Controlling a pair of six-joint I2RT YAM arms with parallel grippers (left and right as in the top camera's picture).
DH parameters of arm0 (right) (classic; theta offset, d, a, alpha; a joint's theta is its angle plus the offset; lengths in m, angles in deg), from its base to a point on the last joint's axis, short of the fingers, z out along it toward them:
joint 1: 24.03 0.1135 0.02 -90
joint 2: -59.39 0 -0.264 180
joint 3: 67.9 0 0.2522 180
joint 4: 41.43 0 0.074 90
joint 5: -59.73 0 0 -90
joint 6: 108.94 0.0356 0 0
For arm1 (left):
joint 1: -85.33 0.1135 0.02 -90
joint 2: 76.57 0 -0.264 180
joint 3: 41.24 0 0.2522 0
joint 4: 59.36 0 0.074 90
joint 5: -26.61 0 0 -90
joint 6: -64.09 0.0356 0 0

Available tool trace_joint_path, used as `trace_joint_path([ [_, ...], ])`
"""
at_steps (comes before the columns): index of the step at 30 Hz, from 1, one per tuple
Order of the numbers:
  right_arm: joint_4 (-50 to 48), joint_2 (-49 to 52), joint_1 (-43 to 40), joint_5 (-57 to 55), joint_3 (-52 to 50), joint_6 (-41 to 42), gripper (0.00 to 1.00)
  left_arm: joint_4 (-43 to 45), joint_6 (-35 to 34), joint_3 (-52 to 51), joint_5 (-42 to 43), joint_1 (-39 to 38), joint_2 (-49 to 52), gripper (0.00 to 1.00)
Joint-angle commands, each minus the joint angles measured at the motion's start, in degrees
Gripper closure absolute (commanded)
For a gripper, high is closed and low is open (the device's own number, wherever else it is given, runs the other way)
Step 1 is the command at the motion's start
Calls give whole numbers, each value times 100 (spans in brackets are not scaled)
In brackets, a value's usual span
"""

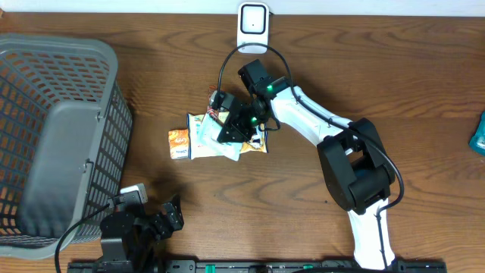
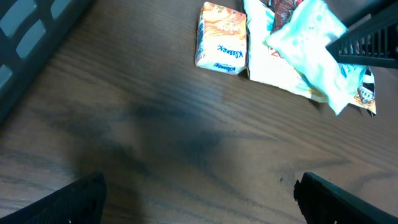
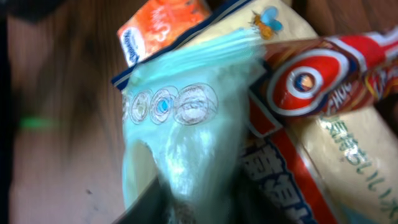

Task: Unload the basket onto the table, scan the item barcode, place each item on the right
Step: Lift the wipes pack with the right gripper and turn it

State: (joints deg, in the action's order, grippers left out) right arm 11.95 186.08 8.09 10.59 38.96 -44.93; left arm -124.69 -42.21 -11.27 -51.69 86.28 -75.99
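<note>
A pile of packets lies mid-table: an orange tissue pack (image 1: pixel 179 144) (image 2: pixel 221 37) (image 3: pixel 163 25), a cream packet (image 2: pixel 273 71), a red-and-white snack wrapper (image 3: pixel 323 74) and a pale blue packet (image 2: pixel 311 50) (image 3: pixel 186 137) on top. My right gripper (image 1: pixel 229 130) (image 3: pixel 205 208) reaches down into the pile, closing on the pale blue packet, whose end is between its fingers. A white scanner (image 1: pixel 252 26) stands at the table's far edge, behind the pile. My left gripper (image 1: pixel 170 216) (image 2: pixel 199 205) hovers open over bare wood at the near left, holding nothing.
A large grey mesh basket (image 1: pixel 68 45) (image 2: pixel 25 31) fills the left side of the table. A teal object (image 1: pixel 477 135) pokes in at the right edge. Bare wood lies between the pile and the near edge.
</note>
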Motion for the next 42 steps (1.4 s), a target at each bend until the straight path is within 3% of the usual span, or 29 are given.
trace_joint_path([
  [1, 35, 28, 15, 109, 168, 210, 91, -195, 33, -28, 7, 9, -28, 2],
  [3, 142, 28, -26, 155, 295, 433, 99, -195, 33, -28, 7, 9, -28, 2],
  [11, 1556, 28, -186, 138, 1283, 1556, 99, -195, 33, -28, 7, 9, -28, 2],
  [13, 1740, 28, -247, -66, 1436, 2396, 99, -195, 33, -28, 7, 9, -28, 2],
  [15, 2041, 28, -334, -391, 1530, 3956, 99, -195, 33, -28, 7, 9, -28, 2],
  [19, 2855, 28, -546, 177, 1545, 6306, 99, -195, 33, -28, 7, 9, -28, 2],
  [23, 4205, 28, -809, 1217, 1545, 7591, 99, -195, 33, -28, 7, 9, -28, 2],
  [28, 5560, 28, -1088, 2256, 1545, 7674, 99, -195, 33, -28, 7, 9, -28, 2],
  [42, 5790, 28, -1318, 3091, 1539, 8369, 99, -195, 33, -28, 7, 9, -28, 2],
])
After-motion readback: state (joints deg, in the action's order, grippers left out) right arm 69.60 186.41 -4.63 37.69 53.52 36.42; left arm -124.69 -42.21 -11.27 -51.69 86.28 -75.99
